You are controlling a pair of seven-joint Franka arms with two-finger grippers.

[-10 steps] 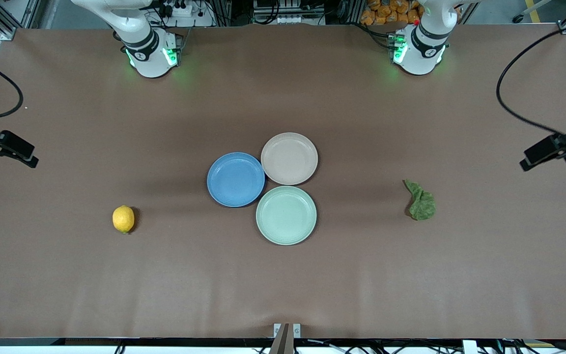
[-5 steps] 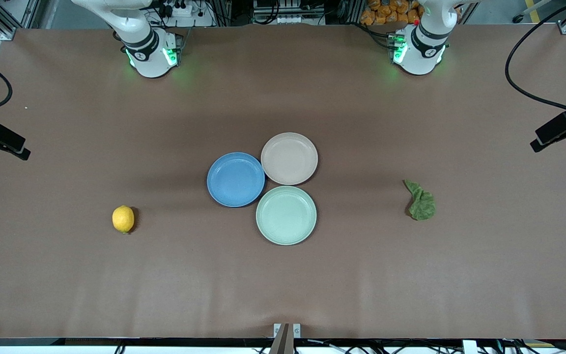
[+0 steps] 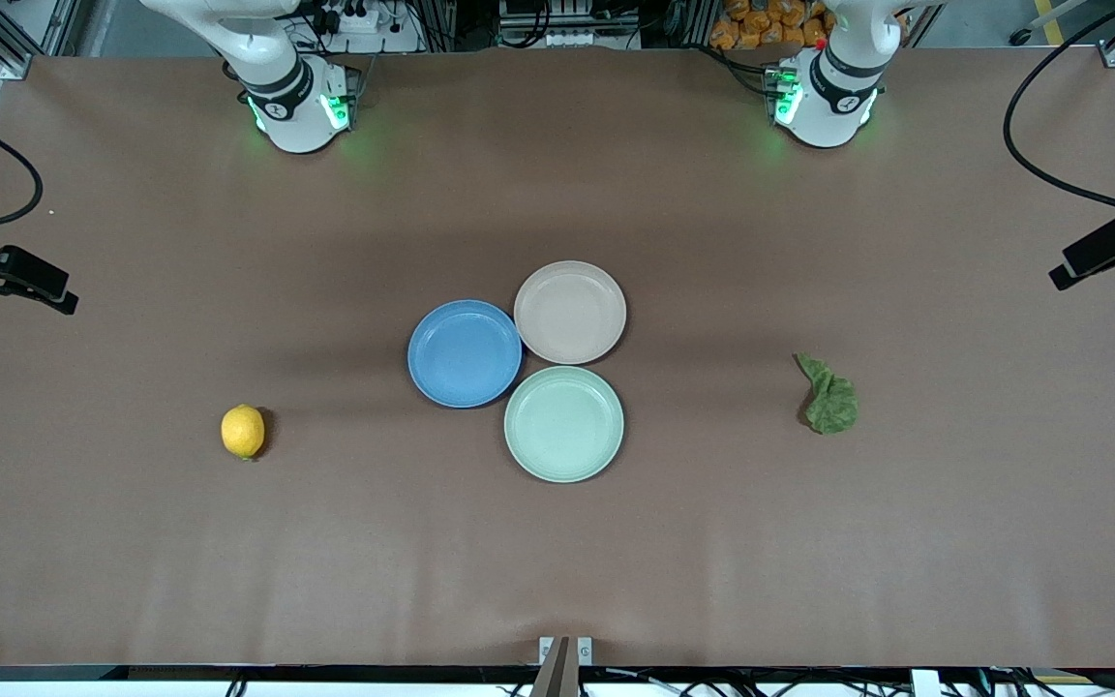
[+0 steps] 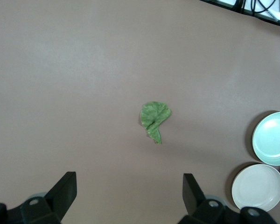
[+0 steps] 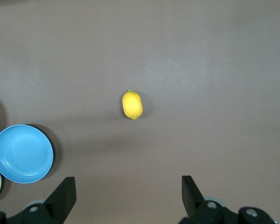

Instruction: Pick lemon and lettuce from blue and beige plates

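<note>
The lemon (image 3: 243,431) (image 5: 132,104) lies on the bare table toward the right arm's end, off any plate. The lettuce (image 3: 828,395) (image 4: 154,119) lies crumpled on the table toward the left arm's end. The blue plate (image 3: 465,353) (image 5: 22,153) and the beige plate (image 3: 570,312) (image 4: 257,187) touch at mid-table, and both hold nothing. My left gripper (image 4: 129,181) hangs open high over the table beside the lettuce. My right gripper (image 5: 128,183) hangs open high over the table beside the lemon. Nothing sits between either pair of fingers.
A mint-green plate (image 3: 563,423) (image 4: 272,138) touches the two other plates, nearer to the front camera, and is bare. Both arm bases (image 3: 298,106) (image 3: 824,97) stand along the table's robot edge. Black cables loop near each hand at the table's ends.
Both hands have drifted a little at the table's ends, the left one farther toward its end of the table. Lemon, lettuce and plates have not moved.
</note>
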